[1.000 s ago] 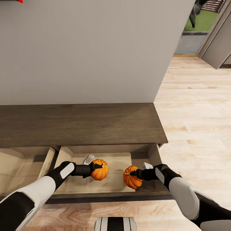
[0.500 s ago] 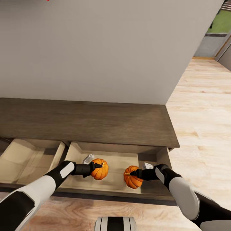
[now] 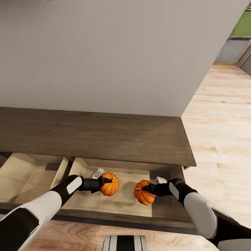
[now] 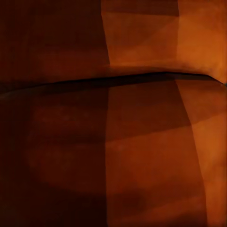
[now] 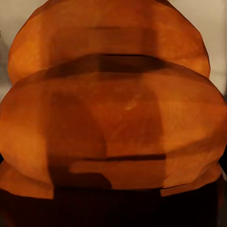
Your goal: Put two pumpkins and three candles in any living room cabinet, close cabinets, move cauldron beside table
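Against the grey wall, our view has swung left along the cabinet (image 3: 104,136), so each pincer (image 3: 104,181) (image 3: 144,188) now pinches its pumpkin (image 3: 110,184) (image 3: 143,192) over the open right-hand drawer, ready to release.

Plain grey wall (image 3: 104,52), pale wood plank floor (image 3: 223,132) at right

A home living room: a long, low, dark brown wood-grain cabinet (image 3: 97,134) stands against a plain grey wall (image 3: 104,52) on pale wood-plank floor (image 3: 219,132).
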